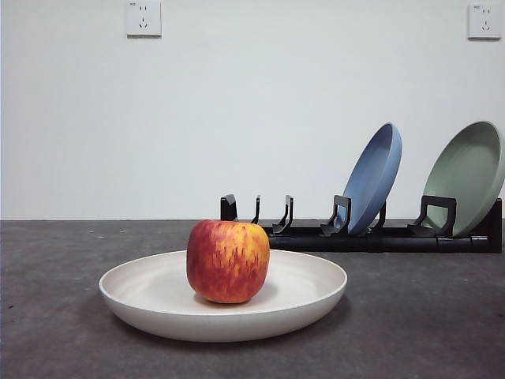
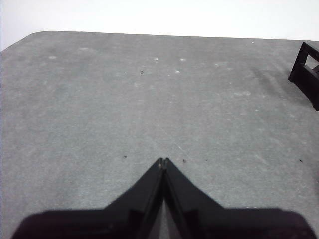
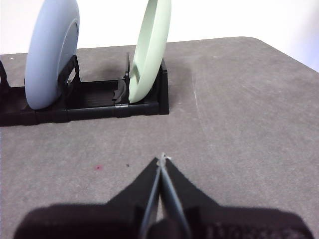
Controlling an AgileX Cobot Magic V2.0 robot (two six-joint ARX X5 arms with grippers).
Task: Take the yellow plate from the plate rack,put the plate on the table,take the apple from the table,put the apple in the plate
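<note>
The cream yellow plate [image 1: 223,304] lies flat on the dark grey table [image 1: 426,316], near the front. A red apple [image 1: 228,260] with yellow streaks stands upright in the middle of the plate. Behind it to the right runs the black plate rack [image 1: 355,234], its left slots empty. My left gripper [image 2: 163,161] is shut over bare table, with only the rack's end [image 2: 306,72] at the edge of its view. Also shut and holding nothing, my right gripper [image 3: 162,159] hovers above the table in front of the rack [image 3: 89,104]. Neither gripper shows in the front view.
A blue plate [image 1: 373,177] [image 3: 50,50] and a pale green plate [image 1: 467,175] [image 3: 152,47] lean in the rack's right slots. A white wall with two sockets [image 1: 143,18] stands behind the table.
</note>
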